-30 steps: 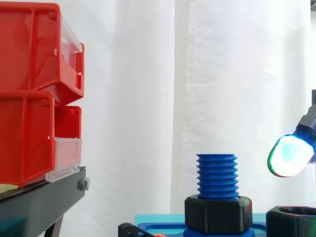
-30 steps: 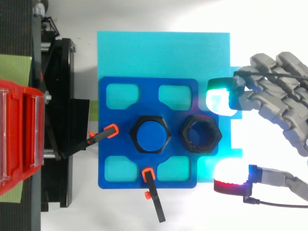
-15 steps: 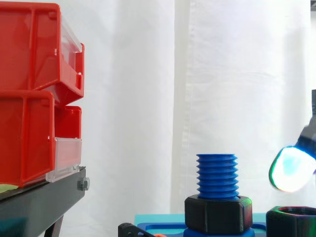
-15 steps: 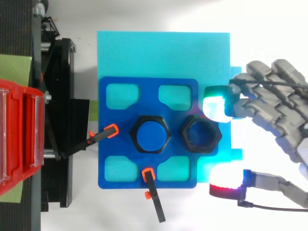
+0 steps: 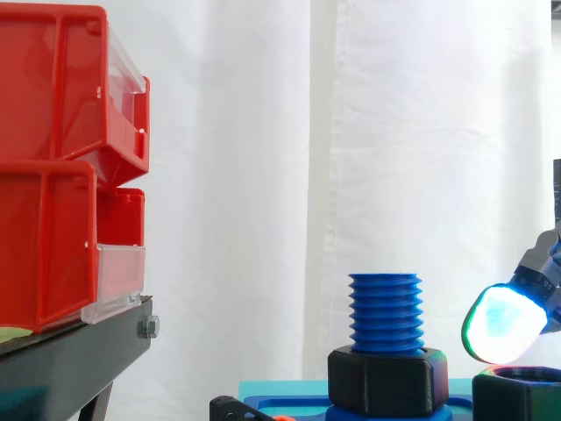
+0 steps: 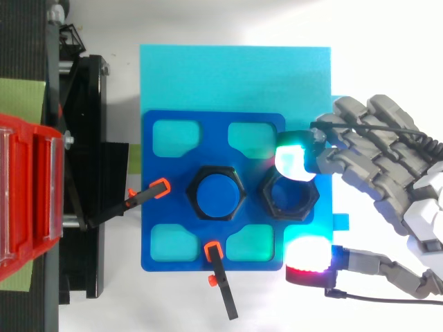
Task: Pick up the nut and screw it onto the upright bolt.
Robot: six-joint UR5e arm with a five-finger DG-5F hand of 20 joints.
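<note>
The grey robot hand (image 6: 387,162) spreads its fingers (image 6: 293,161) wide around the loose black hexagonal nut (image 6: 268,196), perhaps touching it, beside the upright blue threaded bolt (image 5: 385,311).

Bright, even light fills both views; the white pleated curtain (image 5: 263,175) shows only soft grey shading along its folds. From above, the white surface (image 6: 374,41) is washed out to near pure white, with hardly a shadow under the grey-jointed robot hand (image 6: 387,159); its glowing fingertips (image 6: 292,160) bloom, one white-green, one white-red, and tint the dark blue plastic plate (image 6: 214,131) cyan beside the loose black hexagonal nut (image 6: 287,214); the black metal stand (image 6: 83,207) reads dark, its detail lost.
</note>
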